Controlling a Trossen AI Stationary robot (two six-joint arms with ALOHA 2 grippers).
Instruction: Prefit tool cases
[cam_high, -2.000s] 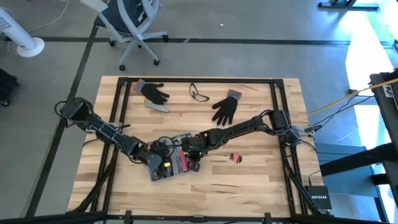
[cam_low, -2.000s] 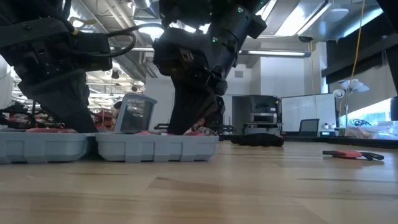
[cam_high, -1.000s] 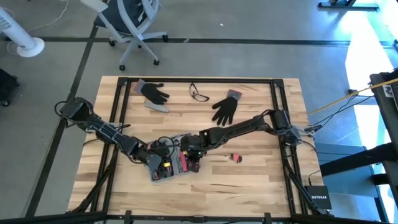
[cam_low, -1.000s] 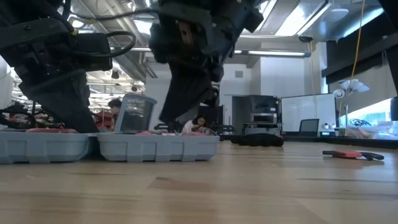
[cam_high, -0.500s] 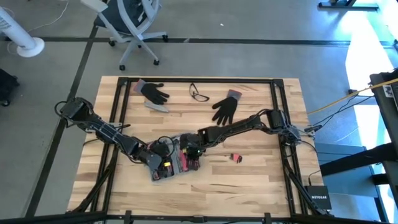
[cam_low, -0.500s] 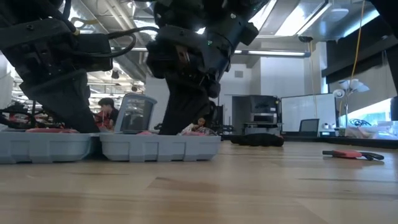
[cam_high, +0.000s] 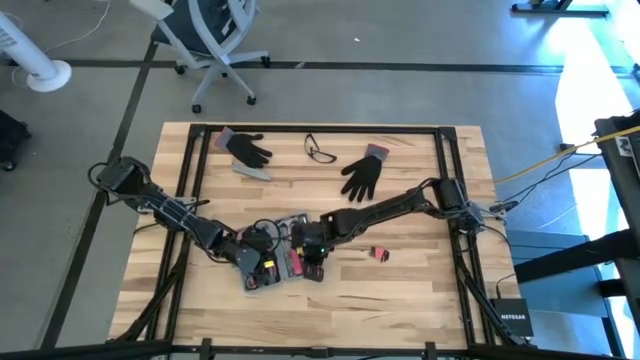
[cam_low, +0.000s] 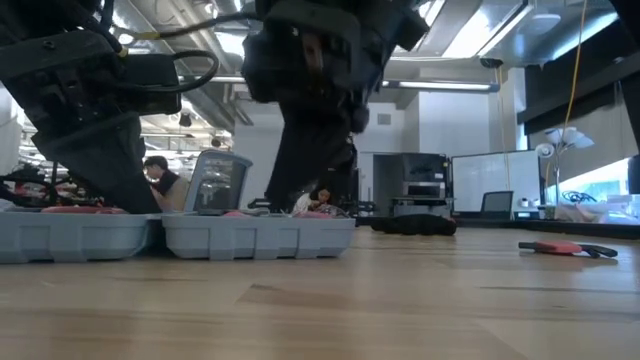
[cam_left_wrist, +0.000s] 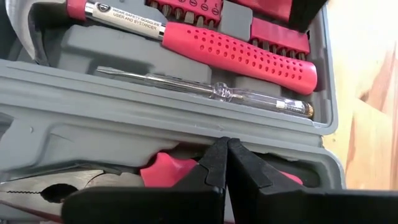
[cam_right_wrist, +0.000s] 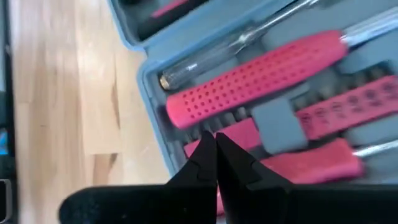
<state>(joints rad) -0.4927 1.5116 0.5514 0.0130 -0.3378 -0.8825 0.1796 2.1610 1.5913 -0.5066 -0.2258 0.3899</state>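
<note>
The tool case (cam_high: 283, 262) is laid open on the near middle of the wooden table (cam_high: 420, 290), its two grey halves seen edge-on in the low view (cam_low: 180, 236). Both grippers are held over it. The left gripper (cam_left_wrist: 224, 163) is seen pressed together, nothing between its fingers, just above the case's inner rim, beside a clear-handled screwdriver (cam_left_wrist: 249, 96) and a red-handled hammer (cam_left_wrist: 239, 53) seated in their recesses. The right gripper (cam_right_wrist: 214, 155) is likewise closed on nothing, poised over the other side of the same tray near the red dotted handle (cam_right_wrist: 255, 78).

The step in hand is judged to be the pressing or nudging of tools into their moulded seats with closed fingertips. The next move would take the right gripper off the case to the red and black item on its right, without the case being slid along the table.

Off to the right, a small red and black item (cam_high: 379, 253) lies apart from the case; what it is cannot be made out. Two black gloves (cam_high: 362, 175) and a pair of glasses (cam_high: 319, 151) lie at the far edge. Much of the case is covered by the arms from above, and whether any recess is empty cannot be told.
</note>
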